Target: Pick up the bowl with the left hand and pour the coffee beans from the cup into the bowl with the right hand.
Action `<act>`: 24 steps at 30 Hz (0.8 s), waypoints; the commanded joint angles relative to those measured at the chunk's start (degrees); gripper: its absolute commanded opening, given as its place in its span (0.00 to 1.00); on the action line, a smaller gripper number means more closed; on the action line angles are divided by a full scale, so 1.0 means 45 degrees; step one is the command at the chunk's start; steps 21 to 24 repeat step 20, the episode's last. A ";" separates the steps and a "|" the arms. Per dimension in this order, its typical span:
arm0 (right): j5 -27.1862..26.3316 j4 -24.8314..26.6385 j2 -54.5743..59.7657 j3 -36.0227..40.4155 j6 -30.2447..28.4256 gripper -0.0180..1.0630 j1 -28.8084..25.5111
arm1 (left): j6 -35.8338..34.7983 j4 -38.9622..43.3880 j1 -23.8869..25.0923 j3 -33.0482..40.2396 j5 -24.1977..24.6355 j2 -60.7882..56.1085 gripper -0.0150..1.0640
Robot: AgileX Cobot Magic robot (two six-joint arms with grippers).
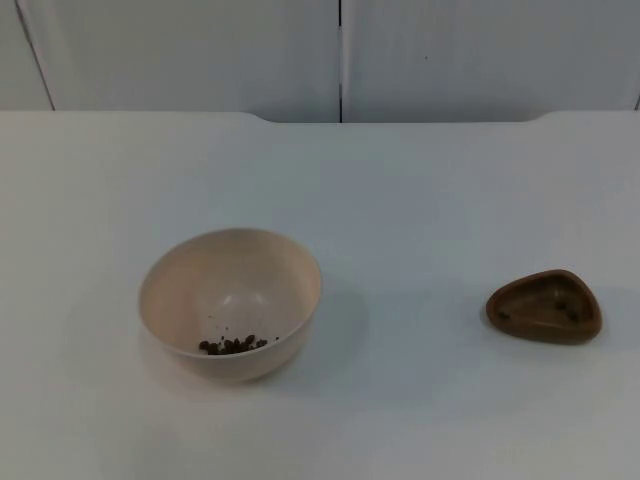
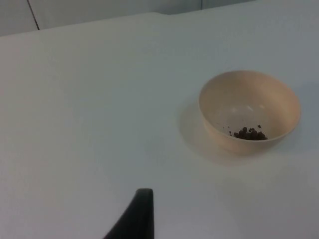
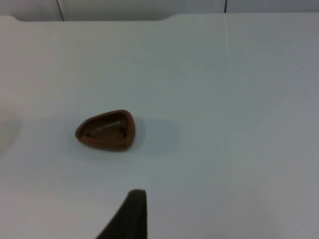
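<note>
We see the round cream plastic bowl (image 1: 231, 303) sitting on the white table (image 1: 420, 200) with coffee beans (image 1: 232, 345) inside. The small brown three-cornered cup (image 1: 545, 306) sits well apart, nearly empty. Our pouring looks done. Both arms wait back, grippers empty; we cannot tell whether they are open or closed.

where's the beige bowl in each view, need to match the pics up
Top view: the beige bowl stands on the white table at the picture's left, coffee beans inside.
Left wrist view: the bowl stands on the table beyond the left gripper's fingertip.
Right wrist view: the brown cup stands on the table here.
Shared landmark: the grey partition wall at the table's far edge.
</note>
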 commanded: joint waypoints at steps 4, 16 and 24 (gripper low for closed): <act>-0.0064 0.0041 -0.0050 0.0031 0.0027 0.99 -0.0086 | -0.0085 0.0068 0.0030 0.0065 -0.0017 -0.0052 0.99; -0.0064 0.0016 -0.0050 0.0031 0.0027 0.99 -0.0087 | -0.0085 0.0097 0.1984 0.0065 -0.0017 -0.0052 0.99; -0.0064 0.0016 -0.0050 0.0031 0.0027 0.99 -0.0087 | -0.0085 0.0097 0.2603 0.0065 -0.0017 -0.0052 0.99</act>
